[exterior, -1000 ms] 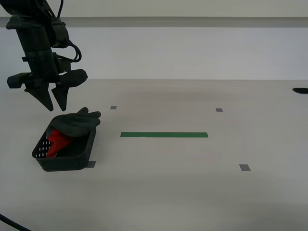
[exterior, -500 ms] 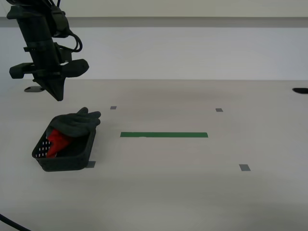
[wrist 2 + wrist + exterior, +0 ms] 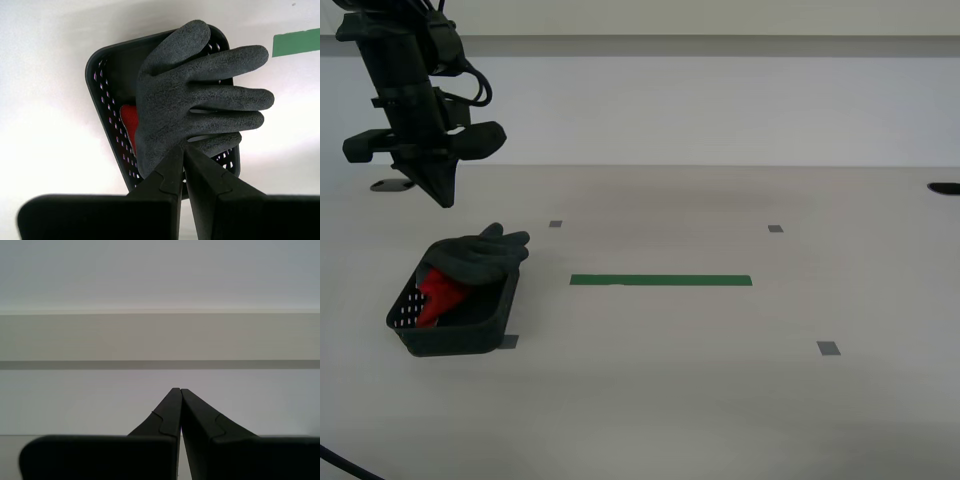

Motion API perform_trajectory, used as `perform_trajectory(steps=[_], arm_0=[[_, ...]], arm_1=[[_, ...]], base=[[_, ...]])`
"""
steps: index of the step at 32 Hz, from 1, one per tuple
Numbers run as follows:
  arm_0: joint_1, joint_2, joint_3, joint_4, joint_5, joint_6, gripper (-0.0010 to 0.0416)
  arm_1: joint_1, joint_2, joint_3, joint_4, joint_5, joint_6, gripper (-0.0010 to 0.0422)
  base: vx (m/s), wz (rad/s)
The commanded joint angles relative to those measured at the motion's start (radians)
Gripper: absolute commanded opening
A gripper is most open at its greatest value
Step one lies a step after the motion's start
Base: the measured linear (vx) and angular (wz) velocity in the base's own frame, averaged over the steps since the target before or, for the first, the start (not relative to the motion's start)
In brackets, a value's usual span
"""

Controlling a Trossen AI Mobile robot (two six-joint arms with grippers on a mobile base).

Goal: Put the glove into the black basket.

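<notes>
Fingertips of my second end effector (image 3: 442, 195) meet with nothing between them; it hangs empty above the table (image 3: 720, 400), over the far end of the basket (image 3: 455, 338) and clear of it. In the second wrist view the same closed tips (image 3: 183, 150) point down at the glove (image 3: 195, 100).

That glove (image 3: 475, 258) lies in the basket, palm and fingers spread across the far rim so that the fingertips stick out past the edge, while the red cuff (image 3: 438, 292) sits down inside against the perforated wall. The basket (image 3: 102, 90) stands upright on the table at the exterior view's left, with a small grey marker (image 3: 509, 341) touching its near corner.

A green tape strip (image 3: 661, 280) lies on the table just beside the basket toward the exterior view's right, apart from it.

My first end effector (image 3: 180, 392) is also closed and empty, aimed at a bare pale wall (image 3: 160, 280); the exterior view does not show it.
</notes>
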Motion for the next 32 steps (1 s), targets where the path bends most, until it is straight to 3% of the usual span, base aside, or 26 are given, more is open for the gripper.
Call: perform_trajectory(steps=[1, 32], arm_0=[[0.000, 0.000, 0.002, 0.002, -0.001, 0.000, 0.0001], [0.000, 0.000, 0.002, 0.003, -0.001, 0.000, 0.0001]], arm_1=[[0.000, 0.000, 0.000, 0.006, 0.001, -0.001, 0.0004], [0.000, 0.000, 0.000, 0.034, 0.000, -0.001, 0.0004]], base=[[0.000, 0.000], [0.000, 0.000]])
